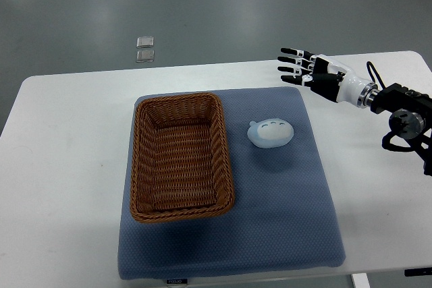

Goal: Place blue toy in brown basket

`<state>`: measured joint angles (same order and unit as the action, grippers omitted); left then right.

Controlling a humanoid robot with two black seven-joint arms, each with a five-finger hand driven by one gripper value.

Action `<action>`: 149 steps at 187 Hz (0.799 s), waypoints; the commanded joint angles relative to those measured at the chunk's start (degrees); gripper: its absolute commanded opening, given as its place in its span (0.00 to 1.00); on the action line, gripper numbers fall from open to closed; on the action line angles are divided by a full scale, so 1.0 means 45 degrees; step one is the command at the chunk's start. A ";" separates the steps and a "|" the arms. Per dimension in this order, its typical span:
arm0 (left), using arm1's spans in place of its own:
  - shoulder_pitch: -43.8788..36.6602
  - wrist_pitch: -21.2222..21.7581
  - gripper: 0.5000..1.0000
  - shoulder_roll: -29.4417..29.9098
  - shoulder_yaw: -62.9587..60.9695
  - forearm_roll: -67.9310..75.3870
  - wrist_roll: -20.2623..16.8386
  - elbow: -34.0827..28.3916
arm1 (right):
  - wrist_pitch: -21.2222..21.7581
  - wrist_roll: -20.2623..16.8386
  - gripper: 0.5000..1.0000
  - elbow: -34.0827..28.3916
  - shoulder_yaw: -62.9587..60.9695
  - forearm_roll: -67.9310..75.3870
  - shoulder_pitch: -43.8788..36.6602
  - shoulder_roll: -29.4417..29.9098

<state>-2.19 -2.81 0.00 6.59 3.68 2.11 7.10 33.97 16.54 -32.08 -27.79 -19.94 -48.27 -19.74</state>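
Blue toy [270, 133] lying right of center, just beside the brown basket [181, 158]; probably soft, light, squashy, best gripped across its rounded sides. Right hand [312, 73] hovering upper right, fingers spread, holding nothing.

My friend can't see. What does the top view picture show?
A pale blue toy lies on a blue mat beside an empty brown basket. The robot's right hand hovers open above the white table, holding nothing.
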 commanded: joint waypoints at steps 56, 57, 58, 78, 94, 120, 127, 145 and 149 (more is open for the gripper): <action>-0.0002 0.0001 1.00 0.0000 0.0019 0.0002 0.0000 0.0004 | 0.0229 0.3258 0.82 -0.1171 0.0082 -0.7287 -0.0660 -0.1062; -0.0002 0.0001 1.00 0.0000 0.0000 0.0002 0.0000 0.0004 | 0.0229 0.3336 0.83 -0.1229 0.0082 -0.7519 -0.0679 -0.1101; -0.0002 0.0001 1.00 0.0000 0.0000 0.0002 0.0000 0.0004 | 0.0229 0.3337 0.83 -0.1230 0.0082 -0.7521 -0.0679 -0.1101; -0.0002 0.0001 1.00 0.0000 0.0000 0.0002 0.0000 0.0004 | 0.0146 0.4103 0.83 -0.1464 0.0082 -0.9885 -0.0835 -0.1336; -0.0002 0.0001 1.00 0.0000 0.0000 0.0002 0.0000 0.0004 | -0.0224 0.4103 0.83 -0.1464 0.0082 -1.1368 -0.1030 -0.1316; -0.0002 0.0001 1.00 0.0000 0.0000 0.0002 0.0000 0.0004 | -0.1104 0.4103 0.83 -0.1523 0.0277 -1.2502 -0.1109 -0.1297; -0.0002 0.0001 1.00 0.0000 0.0000 0.0002 0.0000 0.0004 | -0.1240 0.4103 0.83 -0.1542 0.0530 -1.2658 -0.1128 -0.1297; -0.0002 0.0001 1.00 0.0000 0.0000 0.0002 0.0000 0.0004 | -0.1611 0.4103 0.83 -0.1562 0.1234 -1.2717 -0.1245 -0.1160; -0.0002 0.0001 1.00 0.0000 0.0000 0.0002 0.0000 0.0004 | -0.1708 0.4103 0.83 -0.1581 0.1390 -1.2697 -0.1265 -0.1141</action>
<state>-2.20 -2.81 0.00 6.59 3.70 2.11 7.12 28.29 35.00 -39.04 -24.83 -76.60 -53.41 -25.45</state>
